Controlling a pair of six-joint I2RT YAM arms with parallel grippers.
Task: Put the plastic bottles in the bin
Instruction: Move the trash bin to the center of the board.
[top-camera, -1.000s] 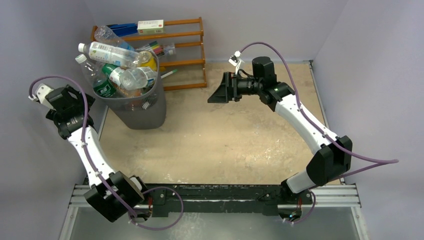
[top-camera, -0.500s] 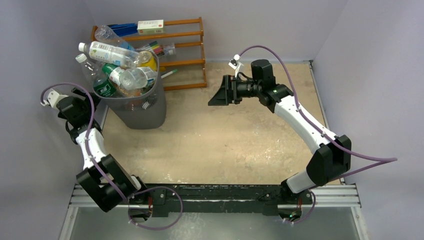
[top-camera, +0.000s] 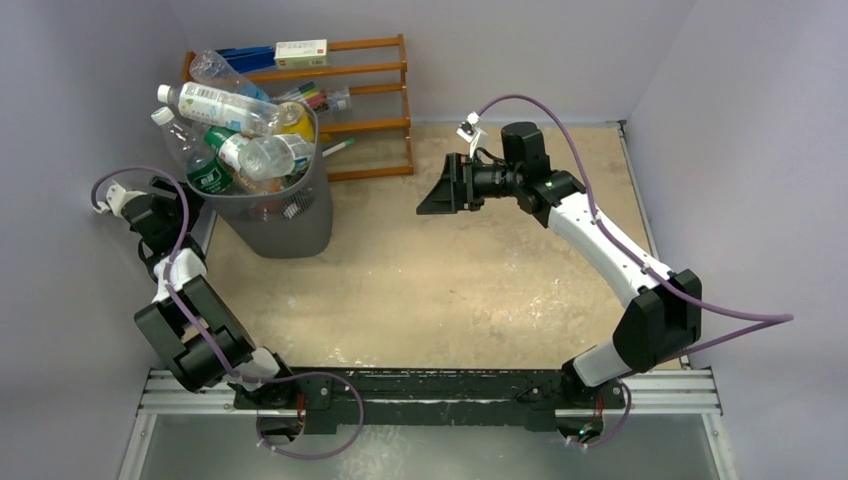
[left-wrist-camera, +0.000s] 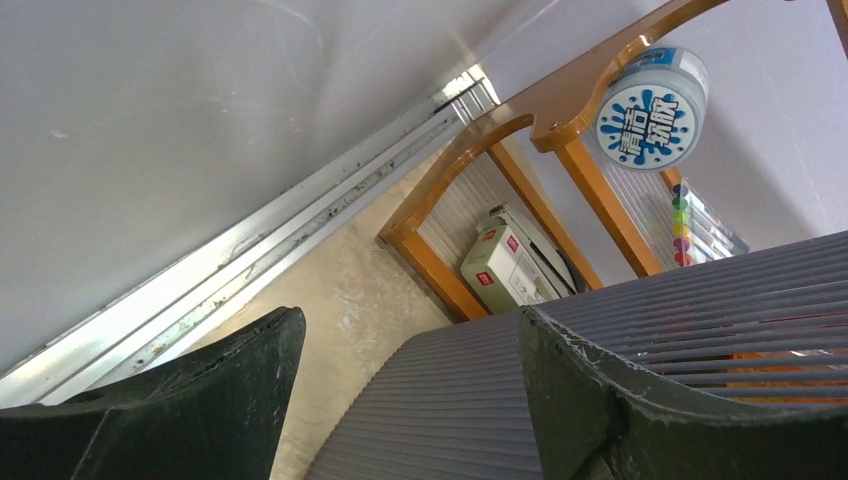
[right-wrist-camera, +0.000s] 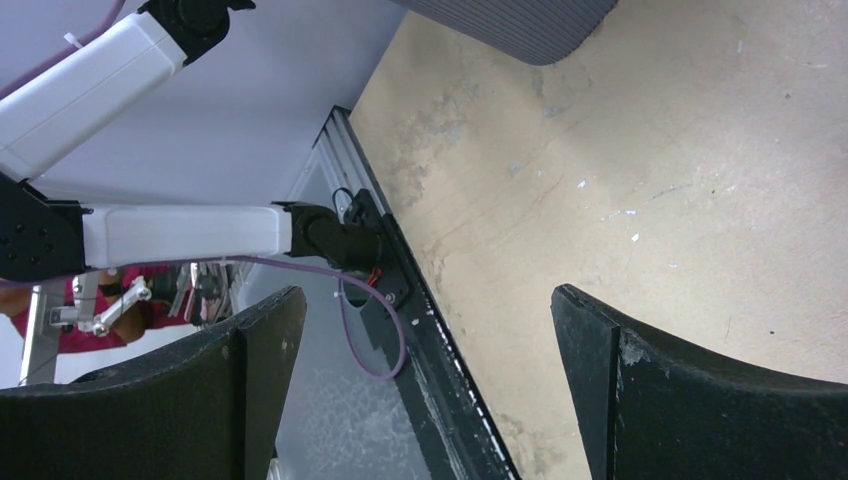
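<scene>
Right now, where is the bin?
In the top view the bin stands at the far left of the table, heaped with plastic bottles, right against the near side of the wooden rack.

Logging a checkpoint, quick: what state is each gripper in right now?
Left gripper: open, holding nothing.
Right gripper: open, holding nothing.

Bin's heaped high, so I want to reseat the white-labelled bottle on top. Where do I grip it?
Take the white-labelled bottle at its labelled middle, from above, closing across its width: it lies on its side atop the other bottles, nothing covering it.
</scene>
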